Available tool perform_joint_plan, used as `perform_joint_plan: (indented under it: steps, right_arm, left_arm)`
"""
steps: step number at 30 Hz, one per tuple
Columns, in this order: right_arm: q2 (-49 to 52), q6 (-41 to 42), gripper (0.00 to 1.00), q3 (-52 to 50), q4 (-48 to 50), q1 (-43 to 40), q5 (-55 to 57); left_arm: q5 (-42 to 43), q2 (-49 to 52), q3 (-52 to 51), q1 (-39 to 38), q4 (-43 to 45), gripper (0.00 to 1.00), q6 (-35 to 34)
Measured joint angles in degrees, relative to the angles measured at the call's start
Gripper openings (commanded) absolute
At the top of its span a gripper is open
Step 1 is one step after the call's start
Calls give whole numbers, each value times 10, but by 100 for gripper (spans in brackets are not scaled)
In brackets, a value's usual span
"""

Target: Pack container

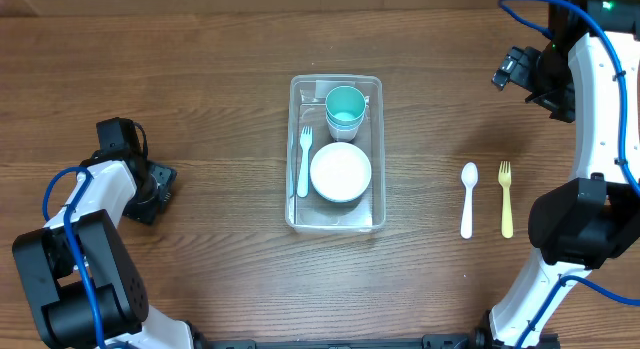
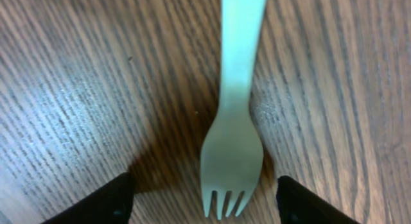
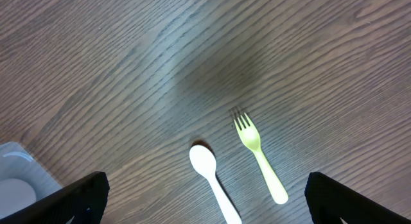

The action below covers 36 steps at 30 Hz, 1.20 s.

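Packing part done, by the look of it. At table centre, the container [image 1: 296, 149], loaded so far with a teal cup [image 1: 346, 107] at its 12 o'clock end, a white bowl [image 1: 340, 173] toward 6, and a light-blue fork [image 1: 304, 161] along the 9 o'clock wall. Out at 3 o'clock from it, loose on the table [image 1: 200, 69]: white spoon [image 1: 467, 199] and yellow fork [image 1: 506, 199], side by side, not touching, heads toward 12. Far out at 9 o'clock, left hand [image 2: 205, 189] low over a loose pale fork [image 2: 232, 144], hidden from overhead. Fingers [image 2: 115, 198] either side of the tine end, gap on both sides, no contact seen: partly spread, nothing held. Right hand [image 1: 515, 69] up near 1 o'clock, spread wide and empty, spoon and yellow fork below it in the wrist view. Step in hand, as a judgement: pickup of the loose pale fork. Next move calls for a square pinch across the fork, a clean lift, a carry toward 3 o'clock and a release over the container. Thin, flat utensil on wood, so likely to pivot or slip in a skewed grip.
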Motion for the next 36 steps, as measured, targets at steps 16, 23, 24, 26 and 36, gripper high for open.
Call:
perform_joint_plan:
  steps: [16,23,24,26,36]
  right_arm:
    - [0,0,100,0,0,0,0]
    - [0,0,100,0,0,0,0]
    - [0,0,100,0,0,0,0]
    - [0,0,100,0,0,0,0]
    - [0,0,100,0,0,0,0]
  left_arm:
    - [7,10,35,0,29,24,97]
    - [5,11,35,0,18,84,125]
    - [5,11,35,0,13,83,118]
    - [5,11,36,0,-4,77,99]
    - [-6,38,45,0,9,43,2]
